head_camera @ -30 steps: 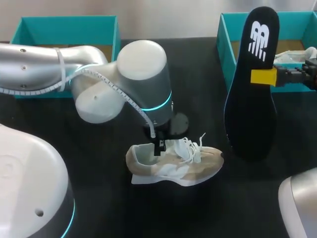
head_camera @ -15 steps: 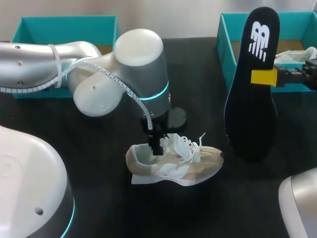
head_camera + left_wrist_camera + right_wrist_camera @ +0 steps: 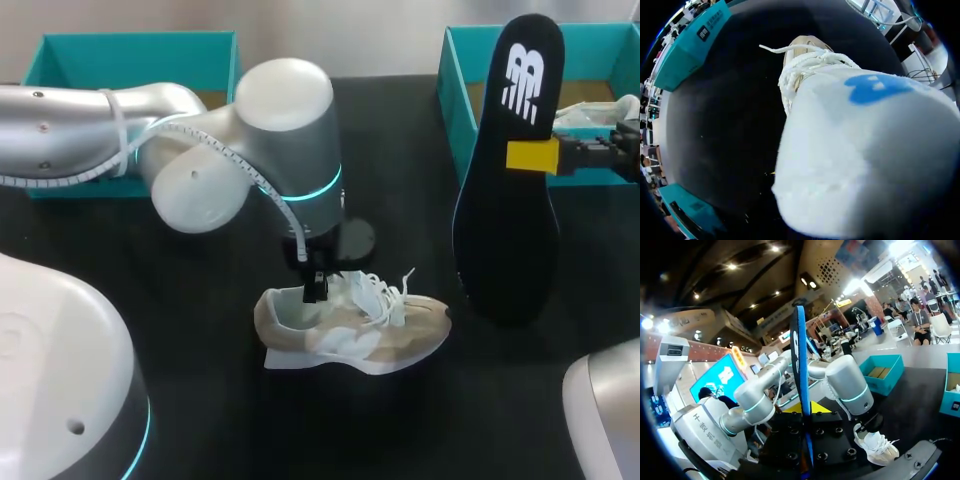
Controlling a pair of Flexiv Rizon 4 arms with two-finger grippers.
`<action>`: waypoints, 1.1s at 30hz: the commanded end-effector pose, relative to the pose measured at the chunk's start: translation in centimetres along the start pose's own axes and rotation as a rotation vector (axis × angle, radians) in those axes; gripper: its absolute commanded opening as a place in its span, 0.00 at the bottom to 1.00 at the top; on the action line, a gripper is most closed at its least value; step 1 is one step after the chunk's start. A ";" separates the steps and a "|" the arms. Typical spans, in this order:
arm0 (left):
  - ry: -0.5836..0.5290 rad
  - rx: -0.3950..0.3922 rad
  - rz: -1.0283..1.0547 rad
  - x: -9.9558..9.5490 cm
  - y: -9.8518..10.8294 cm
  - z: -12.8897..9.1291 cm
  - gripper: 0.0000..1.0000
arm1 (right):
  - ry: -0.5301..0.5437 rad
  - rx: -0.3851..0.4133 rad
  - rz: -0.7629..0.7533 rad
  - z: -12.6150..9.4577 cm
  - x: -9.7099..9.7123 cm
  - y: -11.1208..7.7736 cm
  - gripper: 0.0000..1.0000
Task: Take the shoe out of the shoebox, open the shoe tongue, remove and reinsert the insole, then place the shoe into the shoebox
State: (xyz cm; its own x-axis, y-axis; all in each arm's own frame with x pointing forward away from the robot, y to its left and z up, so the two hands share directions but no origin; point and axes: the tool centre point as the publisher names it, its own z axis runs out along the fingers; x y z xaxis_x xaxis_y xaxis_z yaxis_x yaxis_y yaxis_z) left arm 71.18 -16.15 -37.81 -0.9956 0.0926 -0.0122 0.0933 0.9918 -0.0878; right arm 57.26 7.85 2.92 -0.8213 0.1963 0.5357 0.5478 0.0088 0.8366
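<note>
At the far left edge of the black tabletop [image 3: 220, 400] you have a teal shoebox [image 3: 130, 50], open side up. Your left arm [image 3: 200, 150] comes in past it and points straight down over the middle, with the left claw [image 3: 314, 288] at the shoe's opening, just behind the laces [image 3: 375, 295]. From the wrist you see mostly the white tongue [image 3: 865, 150] pressed close against the camera, with a blue mark on it, so you cannot tell whether that claw is apart or clamped. The shoe [image 3: 350, 330], beige and white, stands on its sole on the tabletop outside both boxes, heel toward the left arm's side, toe toward the right, laces loose and tumbled. To its right the black insole [image 3: 510, 170] stands upright, lower end well above the tabletop, white logo at the top. Your right claw [image 3: 535, 155] is clamped on it about a third of the way down; its wrist view shows the insole edge-on between the fingers. Behind it sits the second teal shoebox [image 3: 470, 90].
</note>
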 end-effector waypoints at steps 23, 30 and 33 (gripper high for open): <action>-0.009 0.079 0.637 -0.4 -0.2 -7.6 0.00 | 0.003 0.011 0.001 0.3 -0.3 0.6 0.00; -0.096 0.107 1.103 -0.3 -0.5 -10.5 0.00 | 0.003 0.011 0.001 0.3 -0.3 0.6 0.00; -0.096 0.107 1.103 -0.3 -0.5 -10.5 0.00 | 0.003 0.011 0.001 0.3 -0.3 0.6 0.00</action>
State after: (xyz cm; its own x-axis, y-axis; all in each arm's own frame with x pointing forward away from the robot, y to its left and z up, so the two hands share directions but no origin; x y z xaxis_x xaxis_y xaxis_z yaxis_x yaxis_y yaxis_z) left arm 71.73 -16.77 -28.28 -0.5838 0.7997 -0.1403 0.8119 0.5758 -0.0964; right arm 57.27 7.89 2.89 -0.8212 0.1967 0.5357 0.5478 0.0086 0.8366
